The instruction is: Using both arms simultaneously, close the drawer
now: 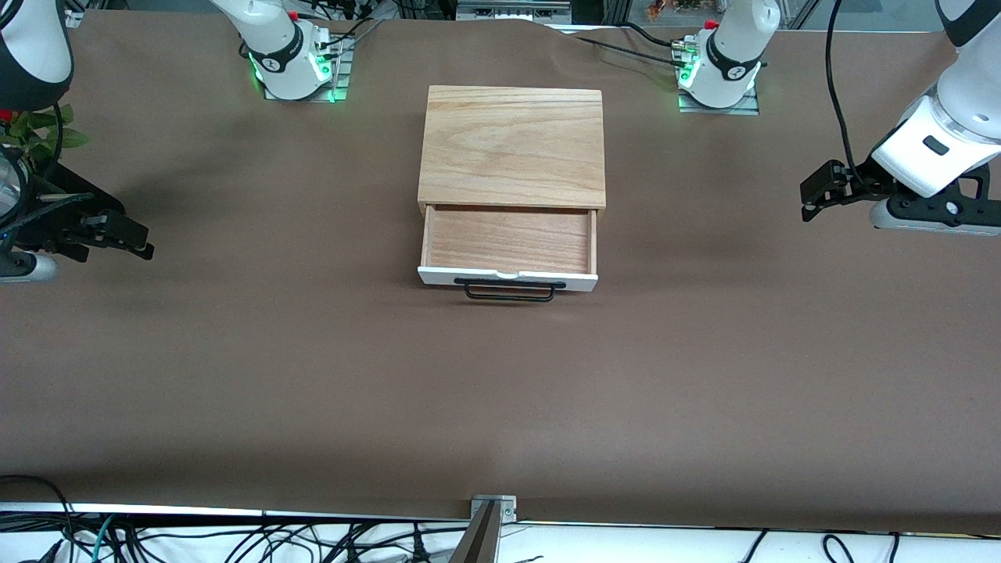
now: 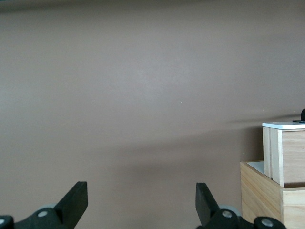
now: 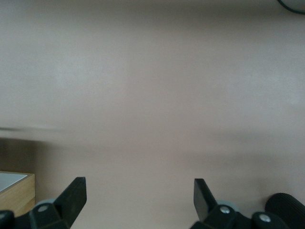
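Note:
The drawer (image 1: pixel 508 241) stands pulled out of the light-oak box (image 1: pixel 513 145) at the middle of the table. Its white front panel (image 1: pixel 507 277) and black wire handle (image 1: pixel 510 291) face the front camera, and the tray is empty. My left gripper (image 1: pixel 807 205) is open and empty, above the table at the left arm's end, well apart from the drawer. Its wrist view shows the open gripper (image 2: pixel 141 198) and the drawer's side (image 2: pixel 286 155). My right gripper (image 1: pixel 145 249) is open and empty at the right arm's end; its wrist view shows the open gripper (image 3: pixel 139 195) over bare table.
A brown mat (image 1: pixel 313 367) covers the table. A green plant (image 1: pixel 39 133) stands by the right arm. Cables (image 1: pixel 235 539) and a metal bracket (image 1: pixel 493 510) lie along the table's edge nearest the front camera. A wooden corner (image 3: pixel 16 193) shows in the right wrist view.

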Robot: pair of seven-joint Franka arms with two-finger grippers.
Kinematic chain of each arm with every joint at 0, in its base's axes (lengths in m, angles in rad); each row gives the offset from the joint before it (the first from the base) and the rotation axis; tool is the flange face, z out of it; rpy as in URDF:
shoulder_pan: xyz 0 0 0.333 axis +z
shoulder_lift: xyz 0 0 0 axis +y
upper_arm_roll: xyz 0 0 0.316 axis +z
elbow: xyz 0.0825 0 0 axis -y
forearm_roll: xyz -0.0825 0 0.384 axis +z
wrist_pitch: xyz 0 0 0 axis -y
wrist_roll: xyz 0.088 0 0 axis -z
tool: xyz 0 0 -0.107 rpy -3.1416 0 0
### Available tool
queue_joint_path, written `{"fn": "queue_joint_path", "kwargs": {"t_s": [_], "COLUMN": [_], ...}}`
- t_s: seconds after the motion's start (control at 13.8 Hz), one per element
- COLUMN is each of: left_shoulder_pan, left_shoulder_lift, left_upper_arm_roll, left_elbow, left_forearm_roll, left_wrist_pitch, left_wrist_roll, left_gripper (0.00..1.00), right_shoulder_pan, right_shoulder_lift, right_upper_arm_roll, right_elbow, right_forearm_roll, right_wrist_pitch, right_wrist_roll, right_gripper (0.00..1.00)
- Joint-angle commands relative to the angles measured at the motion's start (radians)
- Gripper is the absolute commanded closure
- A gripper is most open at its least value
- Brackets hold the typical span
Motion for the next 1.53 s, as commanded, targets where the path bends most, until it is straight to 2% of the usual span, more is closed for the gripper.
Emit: {"fn": "queue_joint_path", "kwargs": {"t_s": [0.0,0.29,0.58,0.8,0.94,1.16,1.45], "left_shoulder_pan": [0.018,0.009,-0.033,-0.089,-0.138,-0.198,-0.234], "left_shoulder_lift": [0.018,0.033,0.067,0.168,0.234,0.332,0.413], "left_upper_arm_roll": [-0.006,-0.01,-0.033,-0.041,-0.04,-0.04,-0.041], "left_elbow": [0.034,0.037,0.04,0.049,0.098,0.138,0.137], "left_forearm_roll": [0.022,0.01,0.002,-0.082,-0.108,-0.137,-0.165], "left_wrist_pitch": [-0.013,-0.011,-0.01,0.012,0.019,0.119,0.303], "left_wrist_roll": [0.015,0.006,0.012,-0.009,-0.022,-0.129,-0.207], "left_gripper": [0.0,0.0,0.0,0.0,0.0,0.0,0.0], "right_shoulder_pan": [0.002,0.028,0.109,0.158,0.203,0.301,0.365], "right_shoulder_lift": [0.012,0.049,0.104,0.156,0.211,0.287,0.359], "right_upper_arm_roll": [0.008,0.012,0.011,0.012,0.012,0.012,0.012], "right_elbow": [0.028,0.028,0.028,0.028,0.028,0.029,0.029], "right_forearm_roll": [-0.002,0.002,0.03,0.079,0.125,0.127,0.22], "right_wrist_pitch": [-0.004,0.019,0.108,0.192,0.258,0.384,0.501], "right_wrist_roll": [0.01,0.01,0.012,0.012,0.01,0.01,0.039], "right_gripper": [0.0,0.0,0.0,0.0,0.0,0.0,0.0]}}
